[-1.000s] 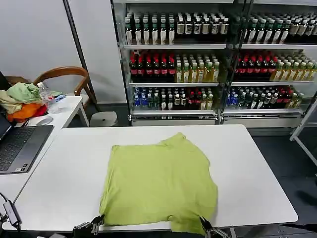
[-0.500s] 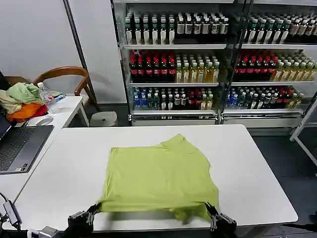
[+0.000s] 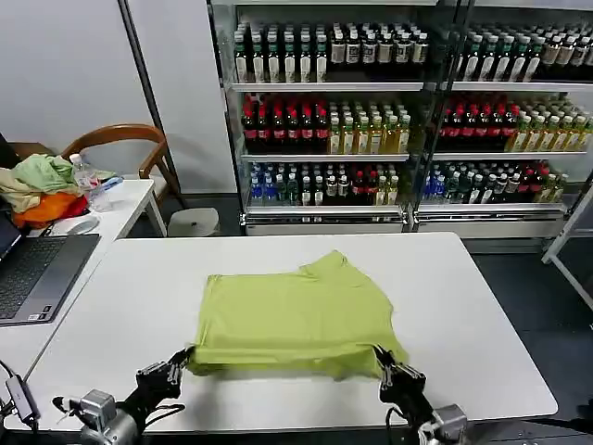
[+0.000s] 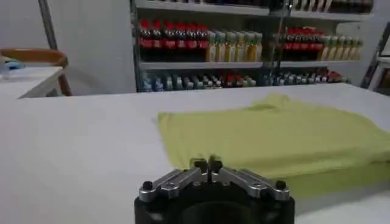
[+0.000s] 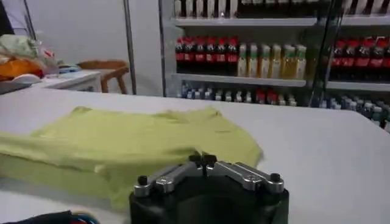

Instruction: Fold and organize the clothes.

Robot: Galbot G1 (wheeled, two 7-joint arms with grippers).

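The lime yellow-green T-shirt (image 3: 296, 311) lies on the white table (image 3: 482, 315), its near hem lifted off the surface and carried toward the far edge. My left gripper (image 3: 185, 357) is shut on the hem's left corner, and my right gripper (image 3: 380, 357) is shut on the right corner. In the left wrist view the left gripper (image 4: 208, 164) pinches the shirt's (image 4: 274, 131) edge. The right gripper (image 5: 202, 161) in the right wrist view likewise holds the cloth (image 5: 140, 137), which hangs folded under the raised hem.
A second table at the left holds a laptop (image 3: 37, 273), a mouse and a pile of pale green, beige and orange garments (image 3: 37, 190). A wooden chair (image 3: 120, 139) stands behind it. Shelves of bottles (image 3: 371, 120) fill the back.
Both grippers rose from the table's near edge and moved forward, lifting the shirt's near hem and carrying it over the rest of the shirt.
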